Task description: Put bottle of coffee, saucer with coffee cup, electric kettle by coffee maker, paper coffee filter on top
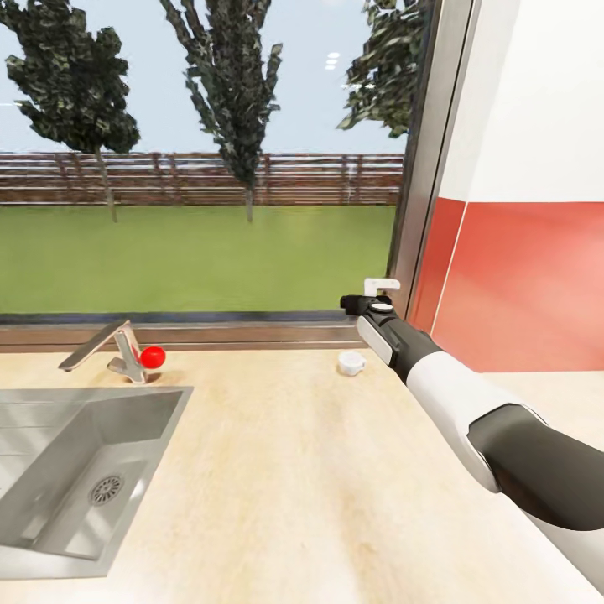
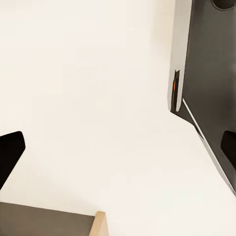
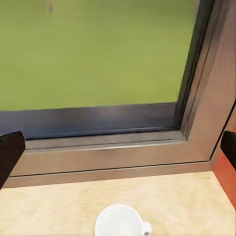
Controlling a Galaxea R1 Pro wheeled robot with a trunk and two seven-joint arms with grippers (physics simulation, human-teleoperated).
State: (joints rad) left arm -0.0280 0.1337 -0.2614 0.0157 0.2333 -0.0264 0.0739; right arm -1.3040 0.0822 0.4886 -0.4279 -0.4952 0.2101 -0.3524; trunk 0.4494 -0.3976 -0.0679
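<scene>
The coffee cup point(image 1: 351, 362) is a tiny white cup standing upright on the kitchen countertop point(image 1: 285, 470), close to the window sill. My right gripper point(image 1: 367, 297) hovers just above and behind it, pointing toward the window. In the right wrist view the coffee cup point(image 3: 122, 224) sits below the open right gripper point(image 3: 118, 152), whose dark fingertips point(image 3: 10, 155) stand far apart at the picture's edges with nothing between them. The left gripper point(image 2: 118, 147) is open too, over a plain pale surface beside a dark grey panel point(image 2: 211, 73).
A steel sink point(image 1: 75, 470) is set into the counter at the left, with a faucet point(image 1: 117, 348) that has a red knob behind it. A large window point(image 1: 201, 168) runs along the back. A red and white wall point(image 1: 528, 252) closes the right side.
</scene>
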